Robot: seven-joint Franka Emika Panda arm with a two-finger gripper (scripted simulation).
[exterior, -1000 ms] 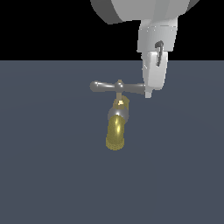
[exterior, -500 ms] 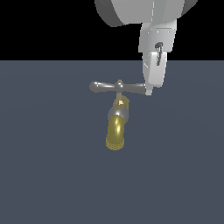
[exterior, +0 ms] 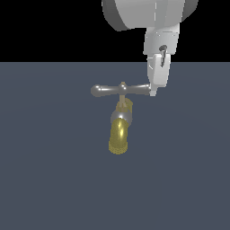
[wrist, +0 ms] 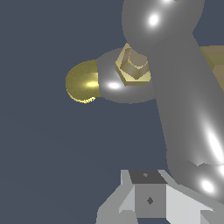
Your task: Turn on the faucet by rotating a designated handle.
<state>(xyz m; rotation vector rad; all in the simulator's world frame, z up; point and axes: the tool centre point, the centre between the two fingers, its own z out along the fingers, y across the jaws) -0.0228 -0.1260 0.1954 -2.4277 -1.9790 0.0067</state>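
Note:
The faucet (exterior: 119, 134) has a brass-yellow curved spout with a ribbed mouth, a grey collar and a thin brass stem. The handle (exterior: 108, 90), a grey crossbar with bulbous ends, lies level across the stem. My gripper (exterior: 154, 91) hangs down from above, fingers together, its tip against the handle's end on the exterior view's right. In the wrist view the handle (wrist: 183, 109) runs large past the brass nut (wrist: 133, 68) and the spout (wrist: 82, 82). Its bulbous end sits right beside my gripper (wrist: 148, 203), not between the fingers.
The faucet stands on a flat dark grey-blue surface (exterior: 49, 170), with a black background behind it. Nothing else is in view.
My gripper has shifted very slightly at the handle's end on the exterior view's right. The handle and faucet look almost unchanged.

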